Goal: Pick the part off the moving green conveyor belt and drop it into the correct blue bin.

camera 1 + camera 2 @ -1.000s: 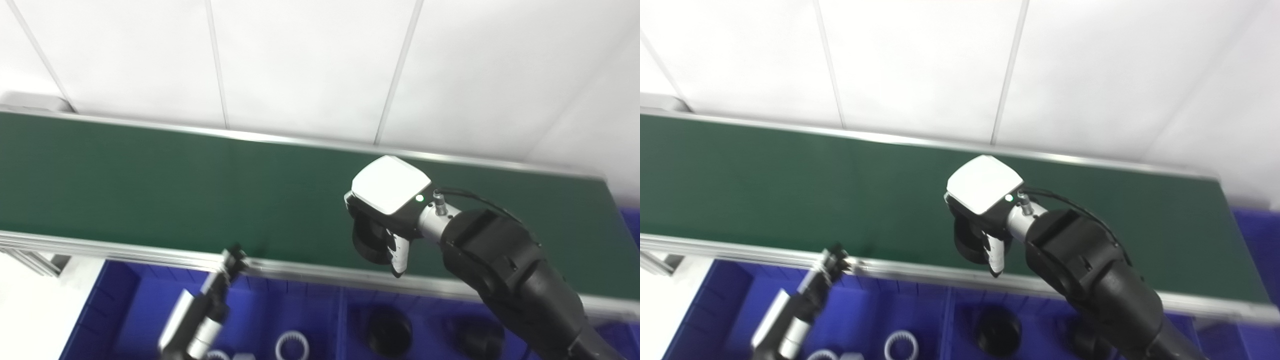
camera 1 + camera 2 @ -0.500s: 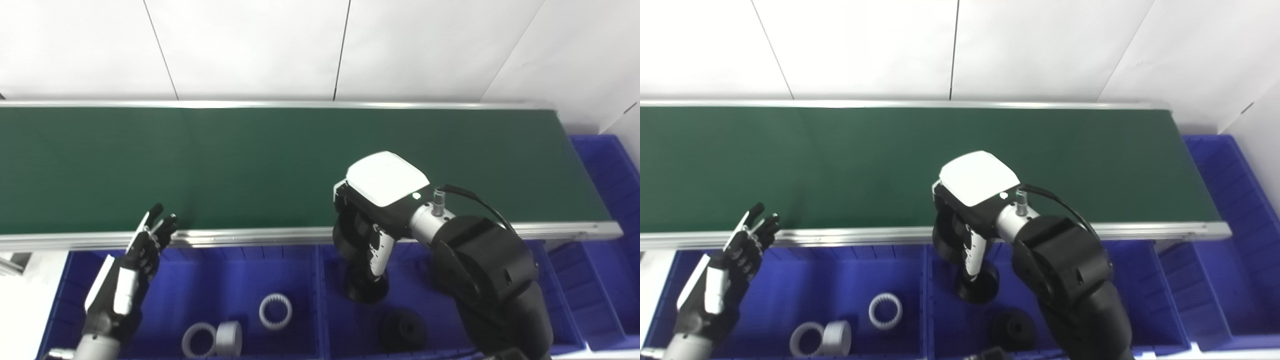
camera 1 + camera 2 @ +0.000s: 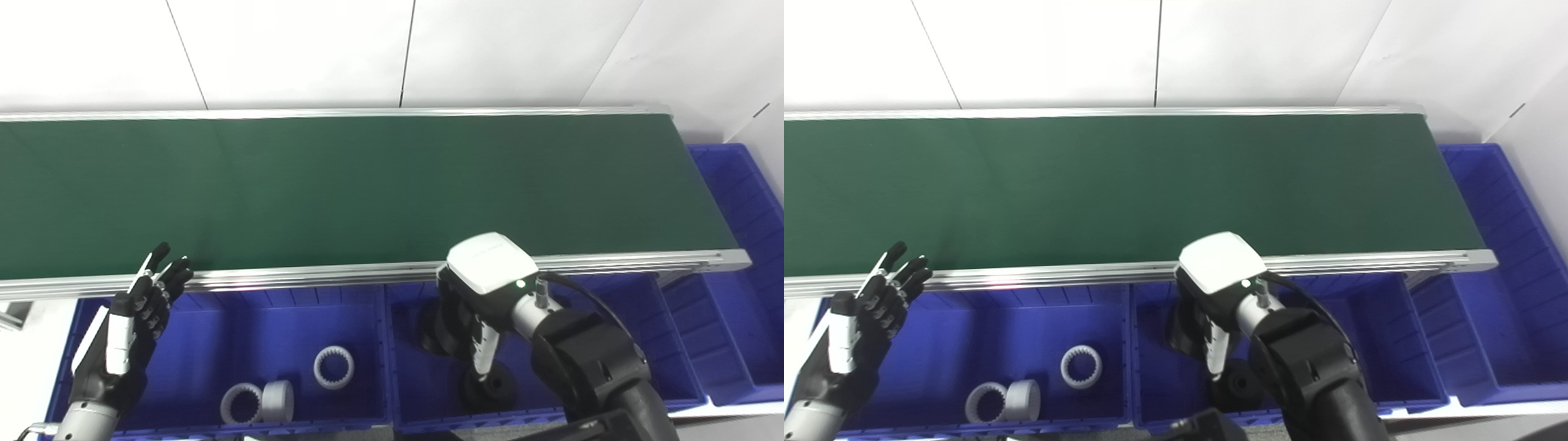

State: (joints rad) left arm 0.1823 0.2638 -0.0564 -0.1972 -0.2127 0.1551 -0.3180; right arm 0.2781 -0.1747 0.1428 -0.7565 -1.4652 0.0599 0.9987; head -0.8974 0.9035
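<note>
Black part (image 3: 436,318) held by the right hand (image 3: 474,306) above the middle blue bin (image 3: 422,398).

The right hand's fingers (image 3: 484,352) are curled round the dark, round part, which hangs over the middle bin just in front of the green conveyor belt (image 3: 367,184); another black part (image 3: 490,386) lies on the bin floor right below (partly hidden by the hand). In the left bin (image 3: 202,331) lie a white toothed ring (image 3: 334,367), a second white ring (image 3: 240,404) and a white cylinder (image 3: 278,401) touching it. The left hand (image 3: 138,312) is raised beside the belt's near rail (image 3: 306,274), fingers spread, holding nothing. A further blue bin (image 3: 741,202) sits at the belt's right end.
</note>
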